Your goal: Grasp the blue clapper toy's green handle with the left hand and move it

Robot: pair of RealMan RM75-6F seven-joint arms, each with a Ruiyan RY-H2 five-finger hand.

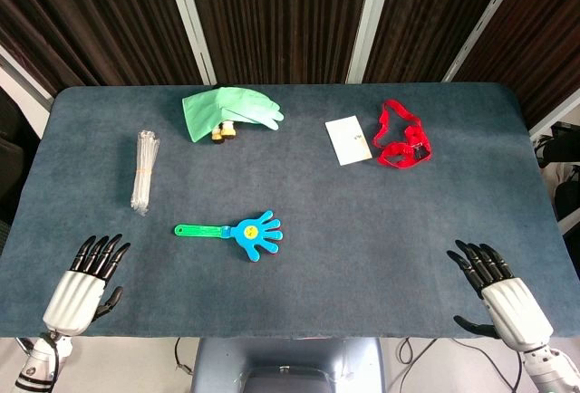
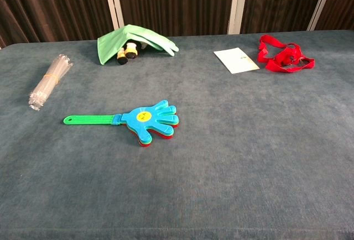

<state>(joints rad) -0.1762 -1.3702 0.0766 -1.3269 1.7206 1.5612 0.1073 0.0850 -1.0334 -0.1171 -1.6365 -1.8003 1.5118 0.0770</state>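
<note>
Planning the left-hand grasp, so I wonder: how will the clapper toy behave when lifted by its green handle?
The clapper toy looks like thin, stiff plastic, so probably light. Its green handle is narrow and lies flat on the table, so pinching may be fiddly. The stacked blue and red palms may flap or clack, tipping head-down.

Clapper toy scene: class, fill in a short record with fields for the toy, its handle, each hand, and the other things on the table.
toy: blue clapper toy, flat on the table
handle: green handle, pointing towards the robot's left
left hand: open, at near edge, holds nothing
right hand: open, at near edge
others: green glove, bundle of clear straws, white card, red strap
</note>
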